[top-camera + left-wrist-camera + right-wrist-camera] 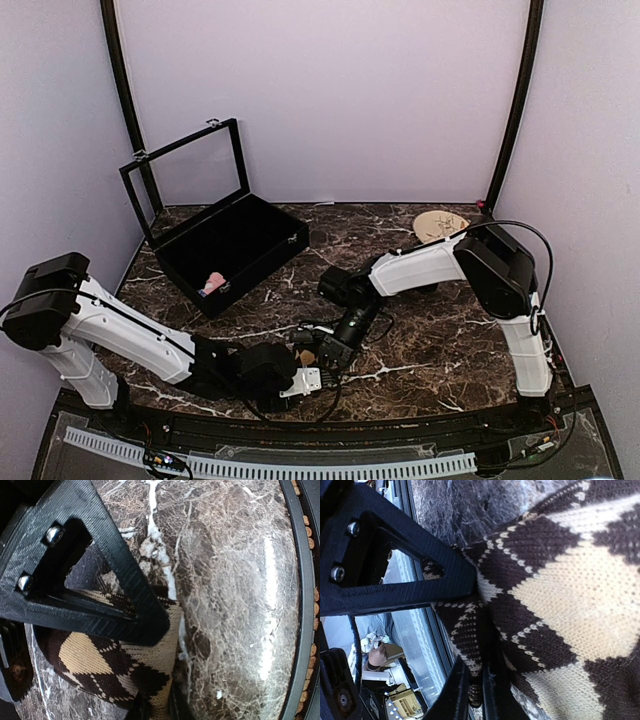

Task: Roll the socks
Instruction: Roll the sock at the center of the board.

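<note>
The black sock with tan argyle diamonds (308, 354) lies bunched at the table's near middle, between both grippers. In the left wrist view this sock (95, 662) sits under my left gripper (159, 707), whose fingers are shut on a fold of its tan edge. My right gripper (481, 692) is shut on a dark fold of the same sock (570, 595), which fills that view. From above, the left gripper (298, 378) and the right gripper (324, 350) almost meet over it. The pink sock (213, 283) lies inside the black box.
A black box (262, 215) with its glass lid raised stands at the back left. A round tan plate (440, 224) sits at the back right, partly behind the right arm. The table's near rim (300, 605) runs close to the left gripper.
</note>
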Robot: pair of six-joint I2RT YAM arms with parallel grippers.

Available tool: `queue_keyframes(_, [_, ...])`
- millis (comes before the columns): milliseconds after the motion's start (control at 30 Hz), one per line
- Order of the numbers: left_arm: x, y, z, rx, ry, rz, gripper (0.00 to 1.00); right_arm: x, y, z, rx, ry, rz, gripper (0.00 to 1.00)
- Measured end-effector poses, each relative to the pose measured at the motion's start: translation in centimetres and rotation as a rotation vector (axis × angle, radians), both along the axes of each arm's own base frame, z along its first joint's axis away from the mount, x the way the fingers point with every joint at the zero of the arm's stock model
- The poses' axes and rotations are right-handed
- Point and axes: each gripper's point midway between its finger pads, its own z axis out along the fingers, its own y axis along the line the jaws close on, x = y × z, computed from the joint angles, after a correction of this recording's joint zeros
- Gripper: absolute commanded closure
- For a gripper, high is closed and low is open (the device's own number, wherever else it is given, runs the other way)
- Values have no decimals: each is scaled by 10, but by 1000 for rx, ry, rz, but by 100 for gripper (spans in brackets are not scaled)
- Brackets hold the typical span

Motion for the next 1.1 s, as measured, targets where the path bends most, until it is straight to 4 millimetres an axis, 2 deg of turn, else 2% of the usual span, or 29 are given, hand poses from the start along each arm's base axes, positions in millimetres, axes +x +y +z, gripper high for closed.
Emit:
queue_keyframes(133, [3,0,0,-12,51,10,90,1,-2,-1,-2,11,-11,75])
queue_keyframes(400, [3,-3,1,-32,186,18,91,4,-6,3,14,5,-40,73])
queue_keyframes(533, [3,-3,2,-33,257,27,91,8,-10,3,16,-19,-66,67])
queue_keyframes(767, [2,-5,2,-36,382,38,92,26,-21,-1,-4,-93,-148,66])
queue_keyframes(1100, [-4,-5,3,-36,516,44,92,36,-21,0,17,-177,-200,66])
